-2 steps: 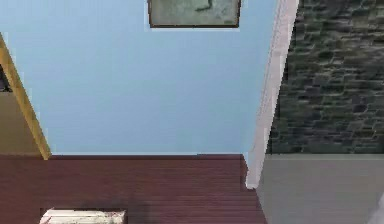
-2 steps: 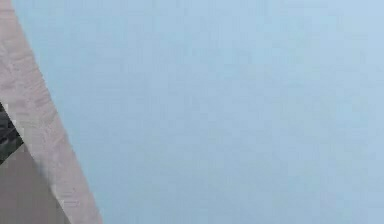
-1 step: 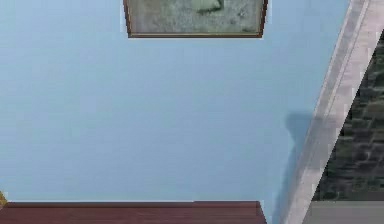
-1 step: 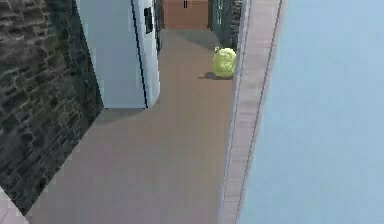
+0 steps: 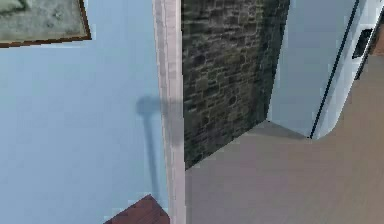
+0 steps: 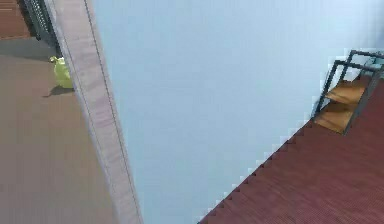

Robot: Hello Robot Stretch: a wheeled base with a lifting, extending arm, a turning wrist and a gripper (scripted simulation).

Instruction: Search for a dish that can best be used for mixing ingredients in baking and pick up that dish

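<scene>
Status: searching; pick-up outstanding. I log pale blue wall (image 6: 220, 100), framed picture (image 5: 40, 20), stone wall (image 5: 225, 70), and yellow-green blob (image 6: 62, 72), unidentified. Whereabouts of mixing dish: I cannot tell. State of gripper fingers: cannot tell.

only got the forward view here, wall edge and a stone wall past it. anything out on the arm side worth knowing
observer: A small yellow-green thing sits on the beige floor beyond the wall edge, at the arm side view's left. It is too small to tell what it is.
operator: any shelves or tables on that side
observer: Yes, a dark-framed shelf unit with wooden shelves stands on the red-brown floor at the arm side view's right edge. I cannot make out anything on its shelves.
</scene>
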